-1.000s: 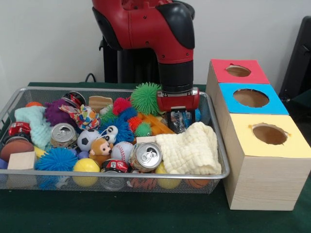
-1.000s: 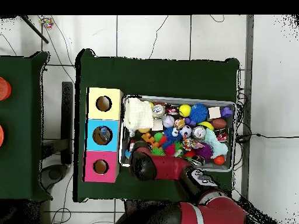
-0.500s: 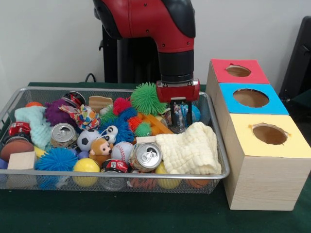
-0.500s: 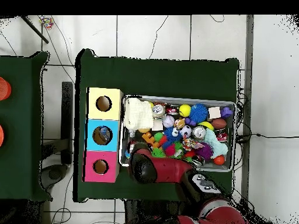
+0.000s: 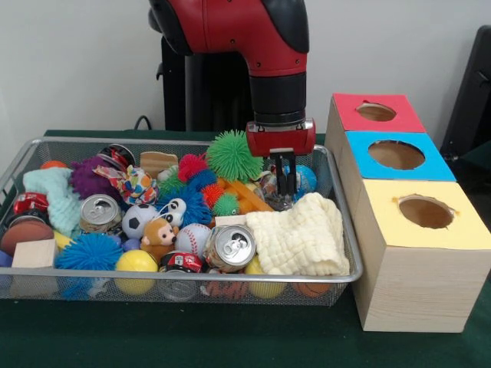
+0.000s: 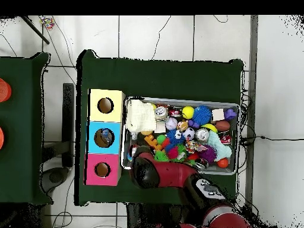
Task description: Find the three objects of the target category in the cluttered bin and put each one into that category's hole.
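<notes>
Three candidates are not yet singled out, since the task does not name the category, so we judge by where the gripper [image 5: 285, 184] hangs: low over the 2 o'clock corner of the wire mesh bin [image 5: 92, 274]. It is just beside a shiny crinkled packet [image 5: 270, 186] and a blue ball [image 5: 305, 178]. The gripper is closed or closing, but we cannot tell whether it is pinching anything.

If the packet is the target, we expect it to be light, thin and slippery. It would likely crumple, so a bunched fold looks a safer hold than a flat face. The ball would probably roll and needs a hold across its widest part.

The cream knitted cloth [image 5: 299, 238] lies at 6 o'clock from the gripper. The wooden box with red, blue and yellow tops [image 5: 399, 284] stands at 3 o'clock on the green table [image 5: 230, 337].
</notes>
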Controlling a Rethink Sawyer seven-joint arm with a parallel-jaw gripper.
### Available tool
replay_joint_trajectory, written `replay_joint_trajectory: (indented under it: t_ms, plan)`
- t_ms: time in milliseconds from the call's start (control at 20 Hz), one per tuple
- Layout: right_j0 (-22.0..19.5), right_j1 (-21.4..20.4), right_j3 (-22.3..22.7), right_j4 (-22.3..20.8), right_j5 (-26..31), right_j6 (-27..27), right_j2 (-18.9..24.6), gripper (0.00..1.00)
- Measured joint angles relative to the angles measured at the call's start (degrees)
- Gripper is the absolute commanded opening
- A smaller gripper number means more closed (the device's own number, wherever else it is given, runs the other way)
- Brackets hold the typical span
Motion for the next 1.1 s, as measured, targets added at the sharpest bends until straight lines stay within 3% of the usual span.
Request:
replay_joint_trajectory:
  t_ms: [350, 400, 750, 1100]
  plan:
    - [-0.6, 2.0, 0.0, -0.6, 0.0, 0.0, 0.0, 0.0]
    - [-1.1, 2.2, 0.0, -0.6, 0.0, 0.0, 0.0, 1.0]
    - [-2.3, 0.4, 0.4, -0.6, 0.2, 0.0, 0.3, 1.0]
    - [-5.3, -6.6, 2.1, -0.6, 4.2, 0.0, 2.0, 1.0]
